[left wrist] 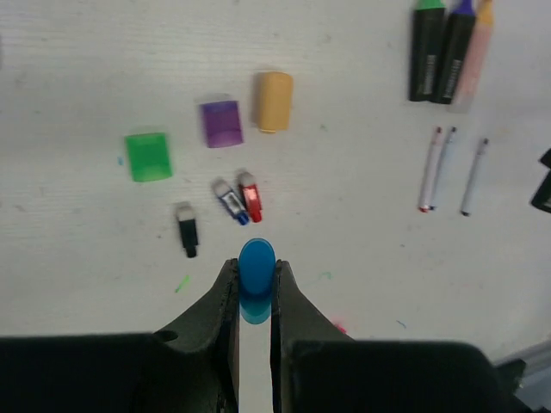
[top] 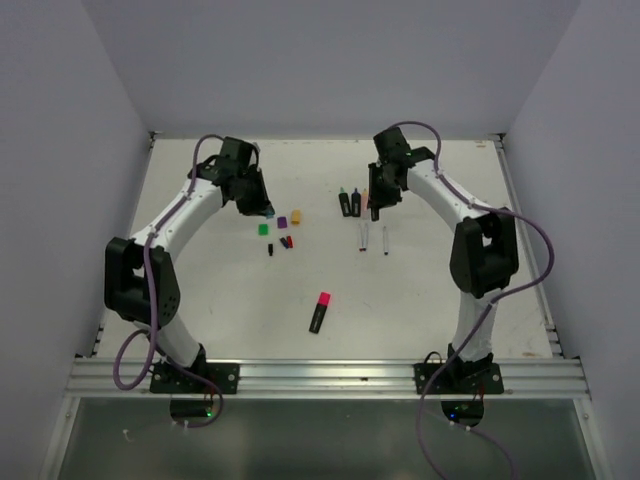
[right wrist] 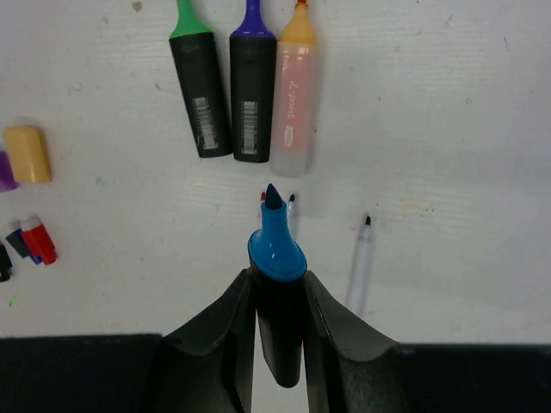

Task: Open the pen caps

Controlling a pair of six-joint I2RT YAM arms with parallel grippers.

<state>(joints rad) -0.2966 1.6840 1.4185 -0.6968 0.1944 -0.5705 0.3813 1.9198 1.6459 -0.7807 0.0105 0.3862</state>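
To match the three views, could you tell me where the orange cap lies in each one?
Top external: orange cap left of centre.
Left wrist: orange cap upper middle.
Right wrist: orange cap at left edge.
Shared landmark: three uncapped highlighters to its right.

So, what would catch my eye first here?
The left gripper is shut on a blue cap, the right gripper on an uncapped blue highlighter. A green cap, purple cap and orange cap lie loose between the arms. A pink-capped highlighter lies alone nearer the bases.
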